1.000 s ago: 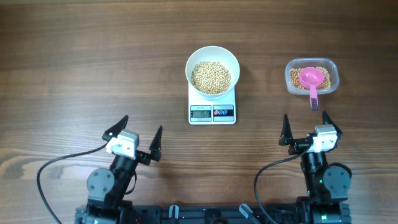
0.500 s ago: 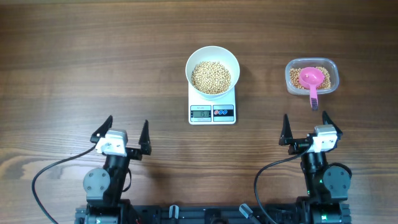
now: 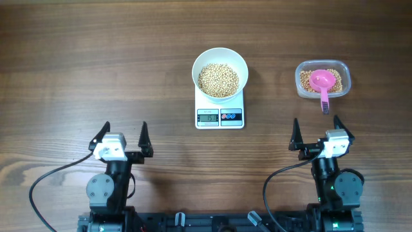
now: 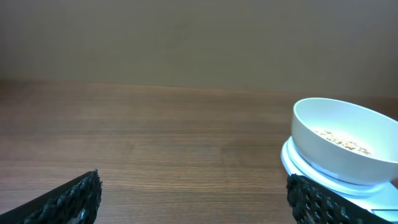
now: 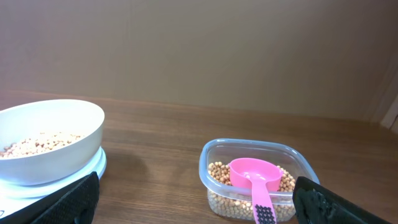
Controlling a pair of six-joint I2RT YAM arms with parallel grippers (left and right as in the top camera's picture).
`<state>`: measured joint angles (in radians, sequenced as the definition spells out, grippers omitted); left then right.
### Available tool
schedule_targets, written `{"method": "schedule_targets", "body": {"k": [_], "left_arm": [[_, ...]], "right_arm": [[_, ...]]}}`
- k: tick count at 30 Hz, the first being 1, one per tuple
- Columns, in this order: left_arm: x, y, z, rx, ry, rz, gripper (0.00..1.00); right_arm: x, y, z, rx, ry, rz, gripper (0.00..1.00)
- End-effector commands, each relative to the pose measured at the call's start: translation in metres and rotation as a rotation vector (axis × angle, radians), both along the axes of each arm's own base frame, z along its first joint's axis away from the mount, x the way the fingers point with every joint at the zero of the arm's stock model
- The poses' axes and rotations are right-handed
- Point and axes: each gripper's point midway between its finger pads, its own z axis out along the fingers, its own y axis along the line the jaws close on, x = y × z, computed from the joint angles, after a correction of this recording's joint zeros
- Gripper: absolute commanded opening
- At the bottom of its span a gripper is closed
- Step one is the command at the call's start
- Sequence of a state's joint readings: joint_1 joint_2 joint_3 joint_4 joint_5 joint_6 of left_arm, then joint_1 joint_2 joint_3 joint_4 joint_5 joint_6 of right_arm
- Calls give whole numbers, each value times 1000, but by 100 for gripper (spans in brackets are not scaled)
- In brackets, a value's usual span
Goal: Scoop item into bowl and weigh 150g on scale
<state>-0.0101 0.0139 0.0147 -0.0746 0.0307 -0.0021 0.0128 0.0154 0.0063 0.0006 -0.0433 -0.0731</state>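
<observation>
The white bowl (image 3: 220, 73) stands on the white scale (image 3: 219, 115) at the table's middle, holding a pile of tan beans (image 3: 218, 80). The bowl (image 4: 343, 144) shows at the right of the left wrist view and again, as the bowl (image 5: 46, 140), at the left of the right wrist view. More beans (image 3: 306, 81) lie in a clear container (image 3: 322, 78) with a pink scoop (image 3: 323, 84) resting in it. My left gripper (image 3: 122, 135) is open and empty near the front left. My right gripper (image 3: 315, 131) is open and empty, in front of the container (image 5: 258, 177).
Black cables (image 3: 58, 174) loop from both grippers to the front edge. The scoop's handle (image 3: 325, 103) juts out over the container's near rim toward my right gripper.
The left arm has swung to the left and turned straight, away from the scale. The right arm, bowl, scale and container have not moved.
</observation>
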Motion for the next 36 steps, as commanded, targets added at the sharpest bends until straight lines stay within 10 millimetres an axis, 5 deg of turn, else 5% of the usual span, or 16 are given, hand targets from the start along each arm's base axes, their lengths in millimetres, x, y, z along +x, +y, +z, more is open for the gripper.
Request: {"method": "schedule_targets", "body": {"k": [1,36], "left_arm": [[0,8,-2,2,-1,45,100],[0,1,-2,32,-2,5,100]], "right_arm": [[-1,-2,3,-5,-14,-11,100],[-1,-2,3,-6,-13,-11,100]]}}
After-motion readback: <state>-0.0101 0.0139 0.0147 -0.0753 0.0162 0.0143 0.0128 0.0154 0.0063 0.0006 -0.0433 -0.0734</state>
